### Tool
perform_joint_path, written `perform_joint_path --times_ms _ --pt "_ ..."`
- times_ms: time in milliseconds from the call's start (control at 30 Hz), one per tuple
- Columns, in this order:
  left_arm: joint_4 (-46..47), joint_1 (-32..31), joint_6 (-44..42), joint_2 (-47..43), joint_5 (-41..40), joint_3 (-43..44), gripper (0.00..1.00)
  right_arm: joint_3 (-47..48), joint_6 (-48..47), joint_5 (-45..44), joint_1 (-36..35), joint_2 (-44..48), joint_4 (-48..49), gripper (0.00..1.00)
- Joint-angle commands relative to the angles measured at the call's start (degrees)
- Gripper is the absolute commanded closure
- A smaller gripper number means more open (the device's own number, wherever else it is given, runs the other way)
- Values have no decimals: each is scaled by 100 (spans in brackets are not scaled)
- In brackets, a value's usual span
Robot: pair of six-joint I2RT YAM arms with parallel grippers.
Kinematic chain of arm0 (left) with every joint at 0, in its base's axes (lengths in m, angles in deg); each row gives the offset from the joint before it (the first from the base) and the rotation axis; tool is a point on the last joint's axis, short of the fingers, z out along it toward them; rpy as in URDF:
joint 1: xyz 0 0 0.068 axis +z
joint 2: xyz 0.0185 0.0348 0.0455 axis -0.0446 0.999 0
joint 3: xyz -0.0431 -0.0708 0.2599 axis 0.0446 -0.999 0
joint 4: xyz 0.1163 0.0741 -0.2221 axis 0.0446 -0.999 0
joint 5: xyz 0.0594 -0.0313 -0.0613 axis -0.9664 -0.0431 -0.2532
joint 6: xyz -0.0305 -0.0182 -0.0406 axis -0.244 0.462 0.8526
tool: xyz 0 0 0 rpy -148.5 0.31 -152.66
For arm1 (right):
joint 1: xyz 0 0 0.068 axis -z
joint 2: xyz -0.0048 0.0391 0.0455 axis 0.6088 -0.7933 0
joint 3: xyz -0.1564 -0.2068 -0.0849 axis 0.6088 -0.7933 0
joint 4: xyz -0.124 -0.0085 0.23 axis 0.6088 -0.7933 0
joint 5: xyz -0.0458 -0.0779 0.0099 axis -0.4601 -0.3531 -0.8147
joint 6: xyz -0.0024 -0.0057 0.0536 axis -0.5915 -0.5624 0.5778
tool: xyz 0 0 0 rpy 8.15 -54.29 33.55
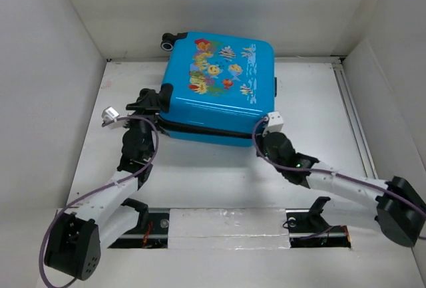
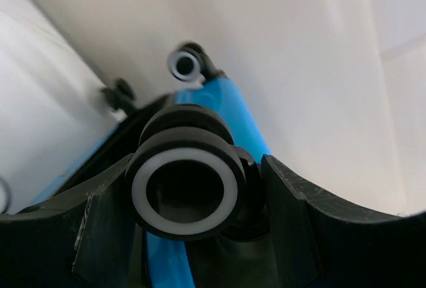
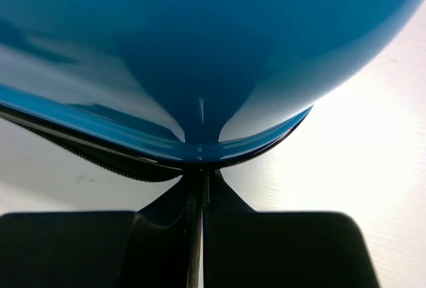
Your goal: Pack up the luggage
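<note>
The luggage [image 1: 219, 85] is a bright blue hard-shell suitcase lying flat with its fish-printed face up, its two halves together with a black zip seam along the near edge. My left gripper [image 1: 154, 100] is at its near-left corner; in the left wrist view the gripper [image 2: 196, 201] has a black-and-white wheel [image 2: 185, 191] between its fingers [image 2: 293, 215], which close against it. My right gripper [image 1: 268, 127] is at the near-right corner; in the right wrist view the gripper [image 3: 202, 178] is shut, its tips touching the black seam under the blue shell [image 3: 200, 48].
White walls [image 1: 60, 68] enclose the table on the left, back and right. The suitcase's other wheel [image 1: 174, 38] is at the far left corner, and a dark side handle [image 1: 274, 85] is on its right side. A taped black rail [image 1: 226, 225] runs along the near edge.
</note>
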Motion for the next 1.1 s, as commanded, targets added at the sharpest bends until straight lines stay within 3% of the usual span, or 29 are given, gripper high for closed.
perform_joint_path --times_ms 0,167,267,333,533,733,767,867,1067 --pt "-440 -1385 -896 395 2314 344 100 365 15 2455 689 736 725 100" --pt "-615 -1385 -694 413 2076 407 100 648 -399 3732 1860 1343 -191 100" --pt "-1203 -1385 -922 282 1498 653 100 -9 -50 4793 1844 1711 -78 100" --pt "-1336 -1307 -1071 282 1276 723 100 -623 206 5328 1468 1774 563 100" --pt "-1600 -1087 -1265 842 977 837 100 -707 137 5683 1044 1704 750 100" --pt "-1477 -1087 -1265 1283 810 714 100 49 -171 6358 1904 1994 389 100" --pt "-1372 -1087 -1265 1284 1097 714 100 146 -223 6429 1992 1933 337 100" --pt "-1073 -1314 -1195 1231 1433 626 100 436 -337 6185 1950 1398 283 100" --pt "-1011 -2755 -993 1345 1356 679 100 551 -206 4314 940 361 783 100"
